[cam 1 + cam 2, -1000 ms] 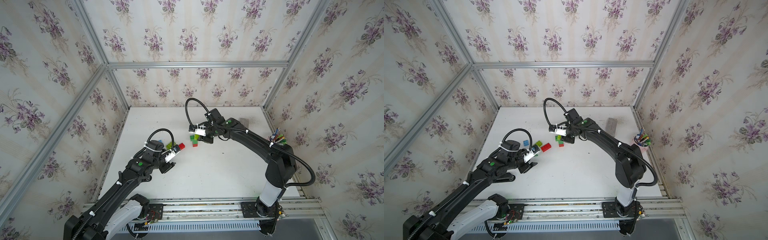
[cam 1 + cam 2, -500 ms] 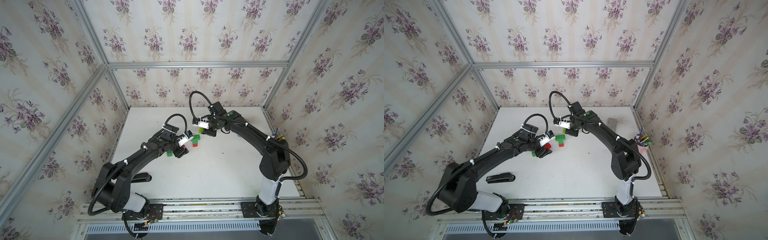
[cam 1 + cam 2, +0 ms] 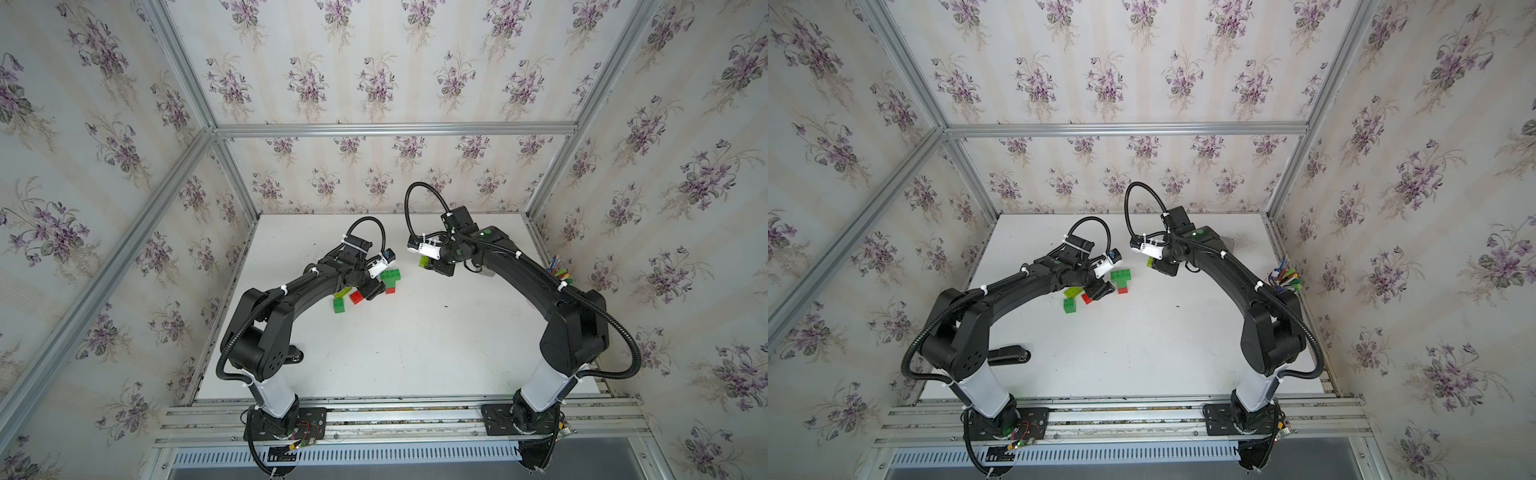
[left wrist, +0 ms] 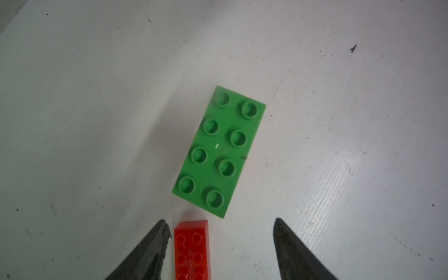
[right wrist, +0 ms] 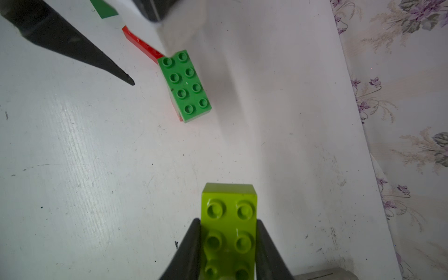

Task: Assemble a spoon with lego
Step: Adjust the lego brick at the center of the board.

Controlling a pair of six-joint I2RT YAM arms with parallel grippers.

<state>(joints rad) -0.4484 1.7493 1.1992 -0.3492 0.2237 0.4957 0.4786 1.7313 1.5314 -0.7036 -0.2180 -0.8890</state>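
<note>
A dark green eight-stud lego brick (image 4: 219,151) stands mid-table, with red showing under its edge (image 3: 390,275) (image 3: 1120,275) (image 5: 184,86). My left gripper (image 4: 219,221) (image 3: 374,289) (image 3: 1102,289) is open just short of it. A narrow red brick (image 4: 191,249) lies loose between its fingers, close to one of them. My right gripper (image 5: 228,219) (image 3: 428,262) (image 3: 1152,264) hovers to the right of the green brick, shut on a lime brick (image 5: 229,230) by its long sides. No finished spoon shows.
A loose lime brick (image 3: 340,294), a green brick (image 3: 339,306) and a red brick (image 3: 356,297) lie by the left gripper. A cup of coloured pens (image 3: 559,270) stands at the right wall. A black stapler-like object (image 3: 1009,353) lies by the left arm's base.
The left arm swung from the front left up to the bricks and its jaws widened. The right gripper drew back to the right with the lime brick.
</note>
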